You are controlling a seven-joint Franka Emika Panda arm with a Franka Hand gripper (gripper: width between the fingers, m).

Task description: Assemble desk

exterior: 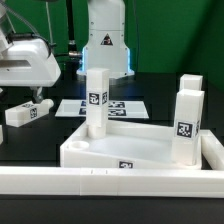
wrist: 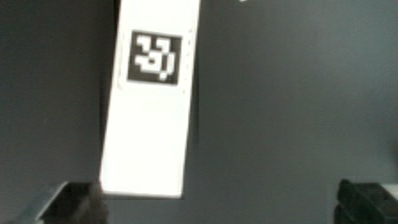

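Gripper: jaws fully spread, holding nothing. Tagged white leg: lying flat just beyond fingertips, untouched.

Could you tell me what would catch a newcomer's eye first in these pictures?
Probably the white tabletop in the foreground, with three legs standing upright: one near its far corner, two more at the exterior view's right. A fourth leg lies flat on the dark table at the left, and the wrist view shows the open gripper over a lying leg.
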